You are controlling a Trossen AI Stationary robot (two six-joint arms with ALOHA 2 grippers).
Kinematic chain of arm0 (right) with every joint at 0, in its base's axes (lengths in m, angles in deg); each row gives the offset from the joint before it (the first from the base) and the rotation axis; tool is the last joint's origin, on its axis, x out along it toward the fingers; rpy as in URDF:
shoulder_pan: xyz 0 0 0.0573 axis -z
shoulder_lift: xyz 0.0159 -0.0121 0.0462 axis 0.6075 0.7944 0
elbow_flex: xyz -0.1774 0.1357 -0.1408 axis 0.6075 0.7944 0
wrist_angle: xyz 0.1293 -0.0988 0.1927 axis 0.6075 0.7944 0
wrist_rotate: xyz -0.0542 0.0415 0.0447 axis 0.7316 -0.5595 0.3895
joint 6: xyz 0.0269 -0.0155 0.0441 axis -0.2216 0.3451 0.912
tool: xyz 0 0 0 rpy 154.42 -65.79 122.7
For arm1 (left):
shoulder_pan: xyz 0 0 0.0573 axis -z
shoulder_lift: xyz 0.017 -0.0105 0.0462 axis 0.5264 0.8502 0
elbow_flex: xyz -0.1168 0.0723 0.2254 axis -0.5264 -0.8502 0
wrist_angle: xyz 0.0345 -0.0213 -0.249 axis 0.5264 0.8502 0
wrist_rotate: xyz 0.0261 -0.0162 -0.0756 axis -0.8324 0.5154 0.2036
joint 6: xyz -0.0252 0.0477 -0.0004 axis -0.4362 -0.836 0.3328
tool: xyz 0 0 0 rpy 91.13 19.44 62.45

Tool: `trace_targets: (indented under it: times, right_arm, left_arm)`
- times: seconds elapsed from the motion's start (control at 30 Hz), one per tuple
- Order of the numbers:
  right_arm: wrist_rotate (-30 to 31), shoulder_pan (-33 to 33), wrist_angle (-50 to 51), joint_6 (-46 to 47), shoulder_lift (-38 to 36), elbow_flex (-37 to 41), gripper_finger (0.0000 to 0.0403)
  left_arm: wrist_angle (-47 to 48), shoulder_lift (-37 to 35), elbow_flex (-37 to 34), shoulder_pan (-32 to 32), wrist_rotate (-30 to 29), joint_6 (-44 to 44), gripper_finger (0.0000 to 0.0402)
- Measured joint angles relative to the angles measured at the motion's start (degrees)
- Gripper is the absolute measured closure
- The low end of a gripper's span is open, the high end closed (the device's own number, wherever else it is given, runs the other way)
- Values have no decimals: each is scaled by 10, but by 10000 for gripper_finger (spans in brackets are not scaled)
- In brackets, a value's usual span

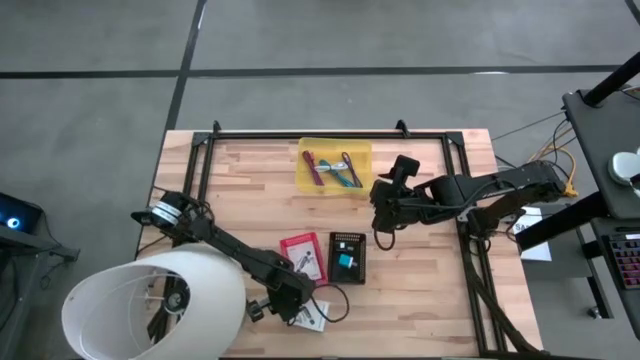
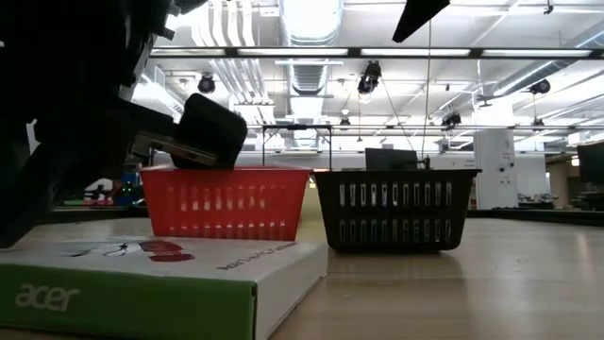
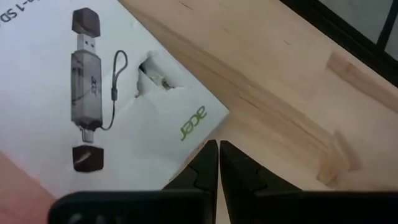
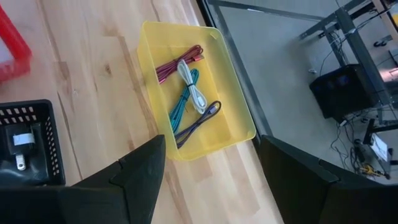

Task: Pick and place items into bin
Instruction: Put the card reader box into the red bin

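Cardboard is what you are dealing with: the white Acer box (image 3: pixel 118 106) lies flat on the wood at the near edge of the table (image 1: pixel 430 290), at about 6 o'clock from the red basket (image 1: pixel 302 258) when you read the high view with the far edge as 12. Its lid is white and shows a printed silver card-reader stick with a dark red cap and a thin lanyard loop. One side panel is green (the low view shows the brand name there), and a small torn patch sits beside the picture.

Your left gripper (image 3: pixel 217 146) is right on it. The fingers are pressed together with nothing between them, and their tips sit at the box's corner nearest the logo. From those tips the box spreads away toward 10 and 11 o'clock in the wrist picture, so you would have to part the fingers and straddle an edge before any lift. I cannot tell the box's long axis for sure from overhead.

The left arm is clearly the nearer one. The right gripper (image 4: pixel 211 146) hangs well apart, spread wide and empty, at about 5 o'clock from the yellow bin (image 4: pixel 244 127), which holds coiled cables. The black basket (image 1: pixel 348 258) stands touching or just beside the red one, at its 3 o'clock.
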Motion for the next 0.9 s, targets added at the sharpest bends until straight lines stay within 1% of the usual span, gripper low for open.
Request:
trace_targets:
  times: [0.5, 0.6, 0.7, 0.8, 0.9]
  right_arm:
    - [0, 0, 0, 0, -10, 0, 156]
    - [0, 0, 0, 0, -10, 0, 156]
    - [0, 0, 0, 0, -10, 0, 156]
    - [0, 0, 0, 0, -10, 0, 156]
    - [0, 0, 0, 0, -10, 0, 156]
  left_arm:
    - [-80, 9, 10, -1, -17, 1, 402]
    - [-106, 9, 11, -2, -19, 1, 402]
    - [-140, 9, 11, -2, -35, 1, 402]
    - [-144, 9, 13, -3, -61, 1, 402]
    - [-127, 5, 19, -7, -65, 1, 402]
